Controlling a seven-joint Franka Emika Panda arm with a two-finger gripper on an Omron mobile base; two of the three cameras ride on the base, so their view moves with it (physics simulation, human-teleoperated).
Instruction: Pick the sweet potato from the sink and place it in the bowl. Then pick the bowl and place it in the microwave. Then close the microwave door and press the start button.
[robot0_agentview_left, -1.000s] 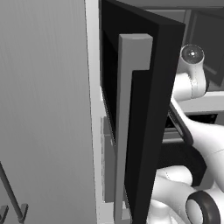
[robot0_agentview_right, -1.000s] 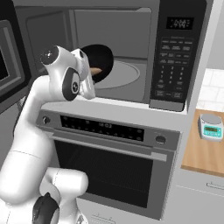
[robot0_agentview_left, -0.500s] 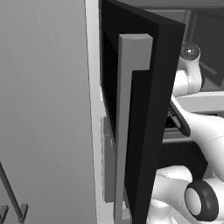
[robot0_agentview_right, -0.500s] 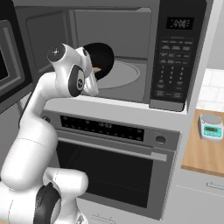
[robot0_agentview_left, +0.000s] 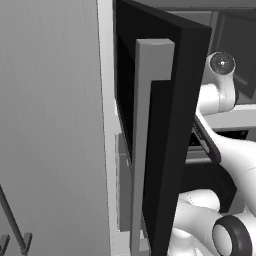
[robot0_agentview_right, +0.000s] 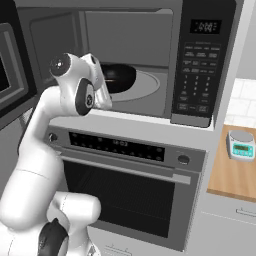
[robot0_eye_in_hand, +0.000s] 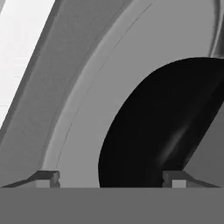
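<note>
The bowl (robot0_agentview_right: 119, 78) sits on the microwave (robot0_agentview_right: 150, 60) turntable; the hand (robot0_eye_in_hand: 111, 178) stands wide around its rim

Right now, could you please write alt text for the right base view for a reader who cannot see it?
A white robot arm reaches into the open microwave, where a black bowl sits on the round turntable. Below is a black-fronted oven; at right, a small scale rests on a wooden counter.
</note>
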